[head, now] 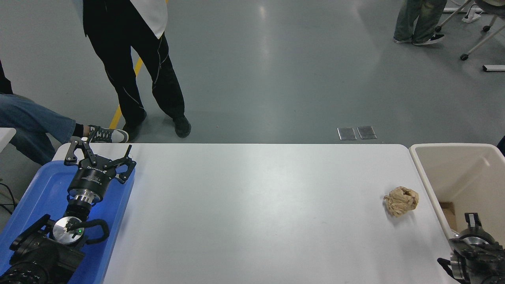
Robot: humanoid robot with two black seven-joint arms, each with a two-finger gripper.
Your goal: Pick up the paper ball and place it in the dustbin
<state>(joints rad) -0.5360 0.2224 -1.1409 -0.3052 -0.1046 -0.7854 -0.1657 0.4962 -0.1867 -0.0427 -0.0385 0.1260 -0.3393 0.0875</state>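
The tan-brown paper ball (401, 201) lies on the white table (252, 205) near its right end. The beige dustbin (423, 173) stands just off the table's right edge, a short way right of the ball. A brown piece lies inside it. My right arm (475, 250) enters at the lower right corner over the bin's near part, below and to the right of the ball. Its gripper is mostly cut off, and I cannot tell its state. My left gripper (100, 154) is parked at the lower left over the blue tray, open and empty.
A blue flat tray (35, 197) lies at the table's left end under the left arm. A person in black trousers (152, 86) stands beyond the far edge at the left. A seated person's leg (35, 126) is at the far left. Another person's legs (418, 19) show at the top right.
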